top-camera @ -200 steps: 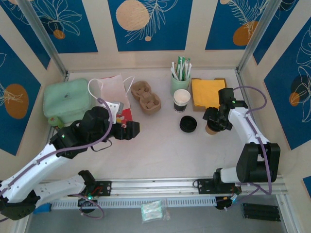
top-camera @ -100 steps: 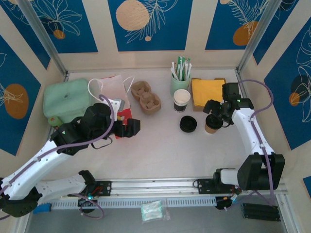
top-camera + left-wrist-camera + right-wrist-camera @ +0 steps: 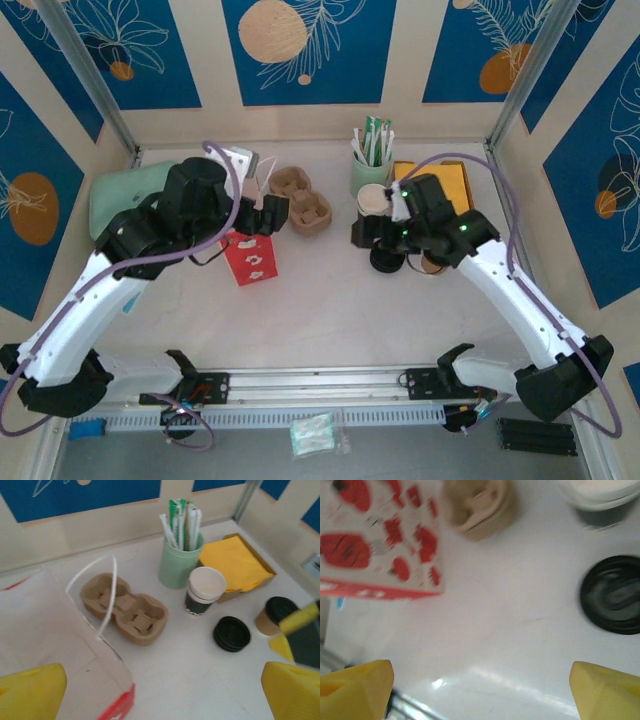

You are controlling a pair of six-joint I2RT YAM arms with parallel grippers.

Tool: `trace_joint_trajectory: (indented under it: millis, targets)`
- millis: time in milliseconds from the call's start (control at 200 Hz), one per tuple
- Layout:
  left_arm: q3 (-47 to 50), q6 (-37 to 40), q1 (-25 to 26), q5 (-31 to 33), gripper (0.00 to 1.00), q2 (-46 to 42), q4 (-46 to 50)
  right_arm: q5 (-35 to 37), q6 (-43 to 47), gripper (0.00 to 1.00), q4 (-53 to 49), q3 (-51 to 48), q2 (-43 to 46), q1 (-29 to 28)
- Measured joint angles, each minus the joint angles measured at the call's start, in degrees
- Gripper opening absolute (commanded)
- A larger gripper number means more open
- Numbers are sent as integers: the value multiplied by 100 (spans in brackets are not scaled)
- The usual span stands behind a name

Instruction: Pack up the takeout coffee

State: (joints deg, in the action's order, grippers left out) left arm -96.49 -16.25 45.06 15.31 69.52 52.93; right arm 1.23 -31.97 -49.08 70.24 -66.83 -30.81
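The takeout coffee (image 3: 274, 615), a small brownish cup with a black lid, stands at the table's right and shows partly under my right arm (image 3: 431, 266). My right gripper (image 3: 362, 235) hangs left of it, over the loose black lid (image 3: 386, 259), open above bare table (image 3: 480, 695). The red-and-white bag (image 3: 250, 258) stands left of centre, its white side and handle near the camera (image 3: 50, 630). My left gripper (image 3: 272, 214) is raised beside the bag, open with nothing held (image 3: 160, 700).
A brown cup carrier (image 3: 303, 205) sits right of the bag. Stacked lidless cups (image 3: 204, 590), a green holder of straws (image 3: 180, 555) and yellow napkins in a tray (image 3: 235, 565) stand at the back right. A green box (image 3: 105, 200) lies far left.
My right gripper has swung left, away from the coffee and over the loose lid. My left arm has risen and moved toward the back, and the bag has stayed in place.
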Motion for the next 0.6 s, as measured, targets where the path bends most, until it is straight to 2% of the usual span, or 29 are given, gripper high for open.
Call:
trace_joint_trajectory:
  millis: [85,180,355,600]
  targets:
    - [-20,273,-214,-11,99,221,111,-17,-166,91,116,-127,-4,-444]
    - [-15,553,-413,-55,99,461,289,-20,-306,92,286,-380,-2,-660]
    - [85,966,-684,-240,99,782,496,-17,-433,94,354,-741,0,-656]
    - [219,1266,-715,-603,99,1147,675,-24,-435,95,367,-922,302,-378]
